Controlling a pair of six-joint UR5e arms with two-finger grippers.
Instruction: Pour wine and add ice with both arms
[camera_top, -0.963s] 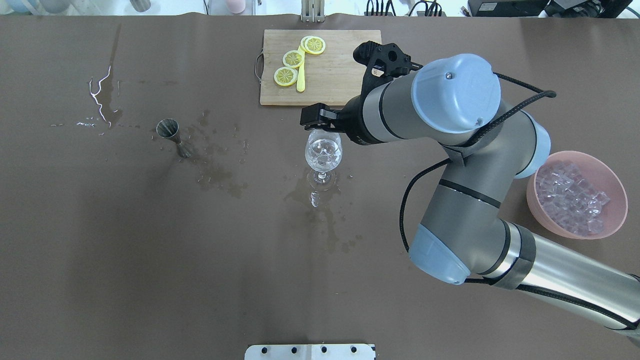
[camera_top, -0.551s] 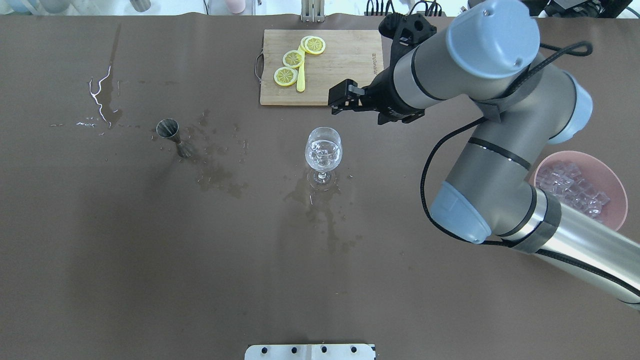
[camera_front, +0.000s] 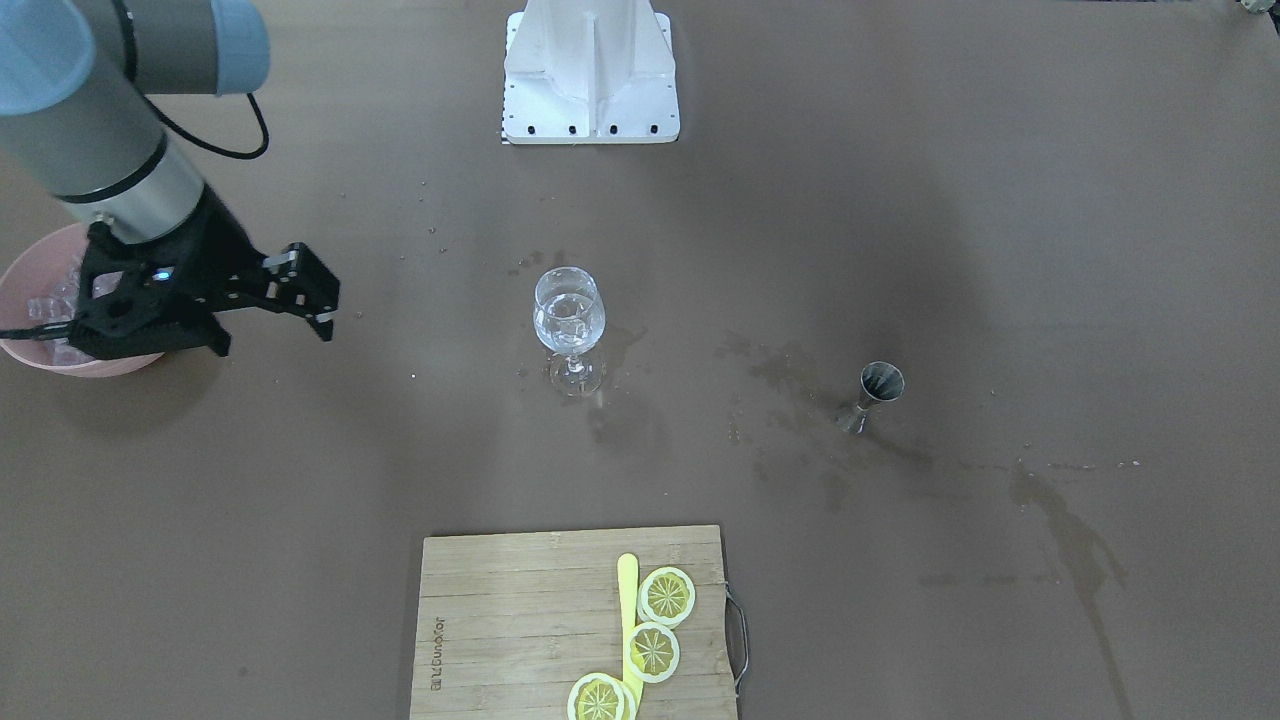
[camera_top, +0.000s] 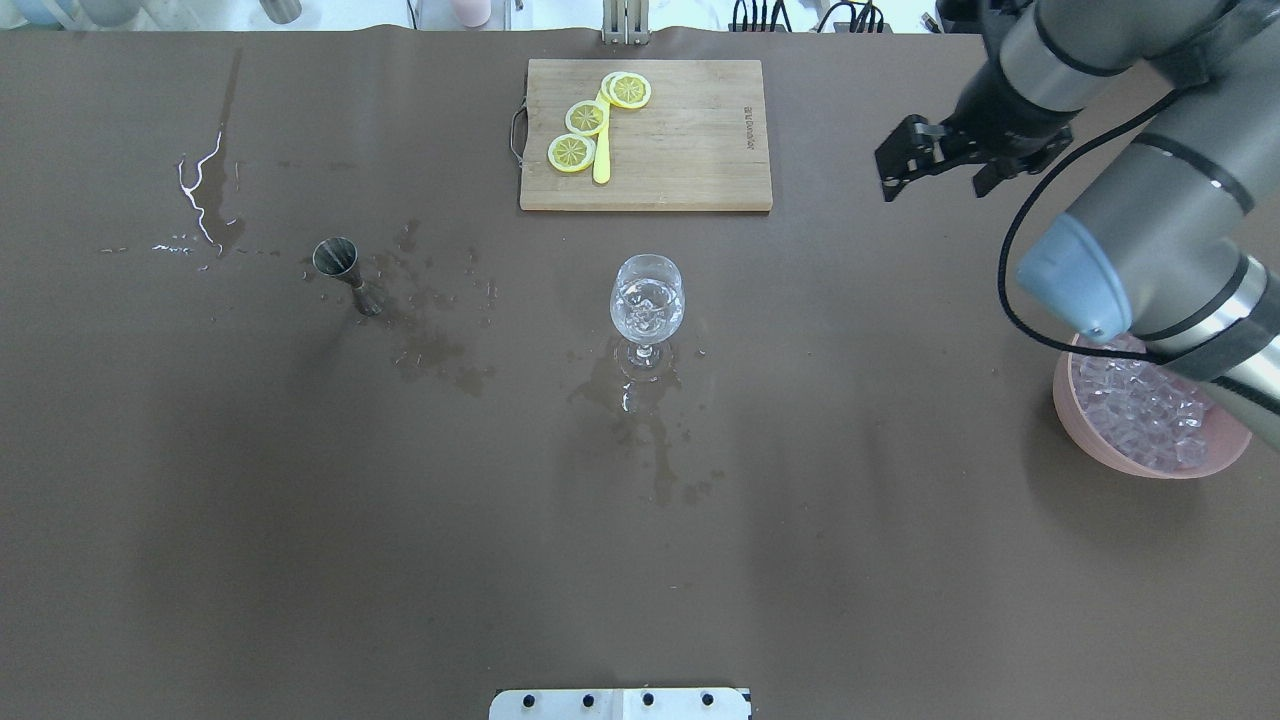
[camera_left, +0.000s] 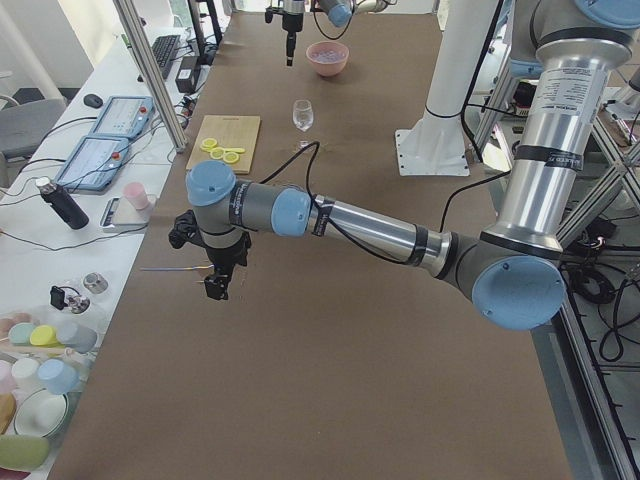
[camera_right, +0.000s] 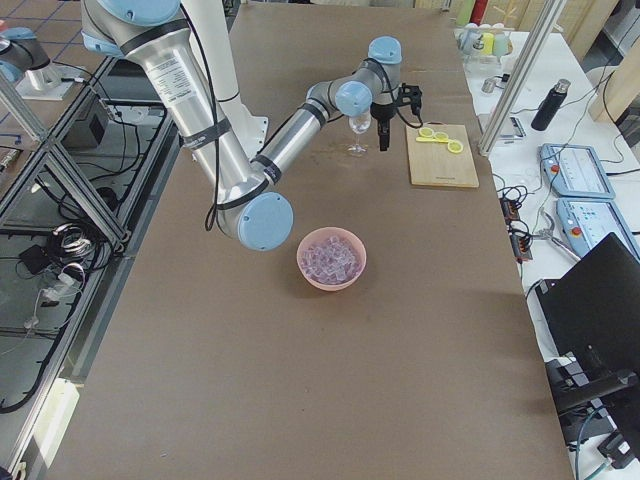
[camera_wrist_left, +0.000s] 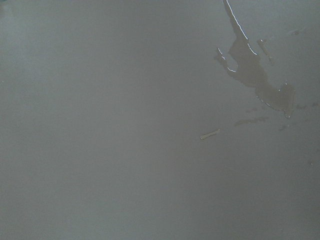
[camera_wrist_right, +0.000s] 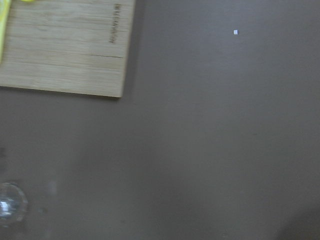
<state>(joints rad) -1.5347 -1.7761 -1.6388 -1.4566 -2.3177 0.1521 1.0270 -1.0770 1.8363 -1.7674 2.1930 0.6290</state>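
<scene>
Right pincer (camera_top: 935, 178), released and empty, is swinging off the wine glass (camera_top: 647, 295) toward the pink bowl (camera_top: 1100, 450) holding heaped ice (camera_top: 1150, 415) on the tabletop (camera_top: 300, 500), where slick cubes may be squirting free on closing.

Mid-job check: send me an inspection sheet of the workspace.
Surface: brown table cover, wet stains by the jigger and under the wine glass; shiny spill at the robot's far left.
Job's things: wine glass upright, ice cubes inside, liquid level unclear; pink bowl heaped with ice.
Clutter: jigger upright; cutting board with lemon slices and a yellow utensil.
Grippers: right gripper open, empty, beside the board; left gripper over the table by the spill, open, empty.
Cables: black cable looping off the right arm, clear of the glass.
Surroundings: tablets and a bottle on the side bench; no person seen.
</scene>
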